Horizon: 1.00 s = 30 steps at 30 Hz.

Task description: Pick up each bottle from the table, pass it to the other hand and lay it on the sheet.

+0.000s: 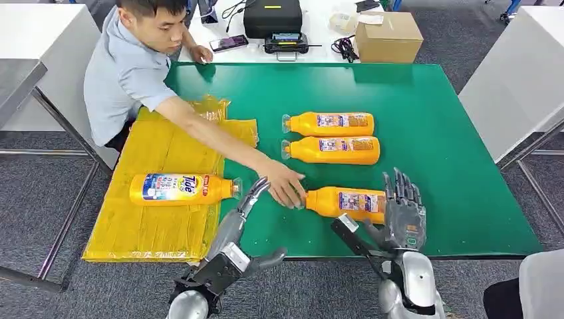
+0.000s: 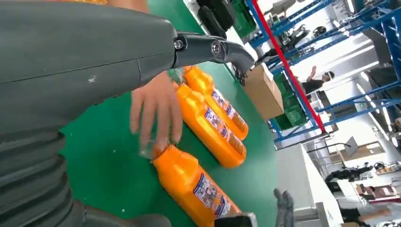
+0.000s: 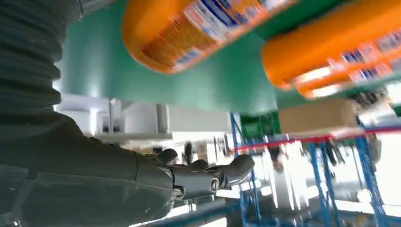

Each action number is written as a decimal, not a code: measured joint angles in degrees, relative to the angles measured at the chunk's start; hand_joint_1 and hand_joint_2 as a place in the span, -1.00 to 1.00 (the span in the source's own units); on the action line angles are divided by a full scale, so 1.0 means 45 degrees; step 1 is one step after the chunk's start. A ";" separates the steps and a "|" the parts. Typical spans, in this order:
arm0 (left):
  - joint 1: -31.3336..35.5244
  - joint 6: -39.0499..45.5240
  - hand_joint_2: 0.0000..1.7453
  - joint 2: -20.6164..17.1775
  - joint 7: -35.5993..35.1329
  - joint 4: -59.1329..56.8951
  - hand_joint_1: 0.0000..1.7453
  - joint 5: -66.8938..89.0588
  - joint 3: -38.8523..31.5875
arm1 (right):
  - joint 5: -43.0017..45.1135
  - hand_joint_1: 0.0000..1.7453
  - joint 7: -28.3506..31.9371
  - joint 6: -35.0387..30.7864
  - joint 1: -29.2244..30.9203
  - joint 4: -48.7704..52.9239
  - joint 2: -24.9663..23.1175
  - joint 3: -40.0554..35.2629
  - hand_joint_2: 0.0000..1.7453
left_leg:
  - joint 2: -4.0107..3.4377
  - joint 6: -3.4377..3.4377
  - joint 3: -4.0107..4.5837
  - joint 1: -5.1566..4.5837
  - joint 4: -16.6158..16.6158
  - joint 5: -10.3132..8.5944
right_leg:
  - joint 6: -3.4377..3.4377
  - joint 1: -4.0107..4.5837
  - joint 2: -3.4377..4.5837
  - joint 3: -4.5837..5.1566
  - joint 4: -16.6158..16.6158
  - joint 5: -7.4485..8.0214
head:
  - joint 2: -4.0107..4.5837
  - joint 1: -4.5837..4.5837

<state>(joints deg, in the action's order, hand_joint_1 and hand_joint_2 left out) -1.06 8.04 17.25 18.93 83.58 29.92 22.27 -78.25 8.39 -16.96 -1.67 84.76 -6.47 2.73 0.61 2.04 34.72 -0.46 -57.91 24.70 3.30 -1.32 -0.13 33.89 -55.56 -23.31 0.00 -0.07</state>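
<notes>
Nearest bottle (image 1: 346,203): lying on the green table (image 1: 459,166), its cap being touched by a person's hand (image 1: 284,184).
Handling: judged rigid, smooth, weighty; best taken mid-body.
Right hand (image 1: 402,209): being held spread, empty, beside its base.
Left hand (image 1: 249,199): being held open, empty.
Sheet (image 1: 159,226): one bottle being carried.

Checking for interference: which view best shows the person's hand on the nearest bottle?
The head view: the person's hand sits at the cap end of the nearest bottle, with most of the bottle visible. The left wrist view shows the same contact closer, fingers over the neck, but partly cropped. The right wrist view shows bottle bases, blurred.
</notes>
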 measured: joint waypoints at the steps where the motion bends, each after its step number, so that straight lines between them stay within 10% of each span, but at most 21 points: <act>1: -0.0021 0.0005 1.00 0.0000 -0.0014 0.0029 -1.00 0.0005 -0.0009 | 0.0115 -1.00 0.0000 0.0235 -0.0013 -0.0039 0.0000 0.0053 1.00 | -0.0001 0.0000 0.0000 0.0000 0.0000 0.0000 | 0.0000 0.0000 0.0001 0.0001 0.0000 0.0000 | 0.0000 0.0004; 30: -0.0171 -0.0340 1.00 0.0000 0.0112 0.0301 -1.00 0.0049 -0.0083 | 0.0529 -1.00 0.0262 0.0441 0.1383 -0.2725 0.0481 0.0908 1.00 | -0.0002 0.0001 -0.0001 -0.0001 -0.0001 -0.0001 | 0.0002 -0.0001 0.0001 0.0000 0.0000 0.0002 | 0.0000 0.0005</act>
<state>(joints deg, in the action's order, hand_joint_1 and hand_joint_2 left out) -1.83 6.51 17.25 19.43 84.94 30.14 21.90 -75.87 9.57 -14.97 4.56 72.50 -4.31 6.82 0.60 2.05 34.72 -0.47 -57.92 24.70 3.31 -1.32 -0.13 33.89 -55.56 -23.30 0.00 -0.04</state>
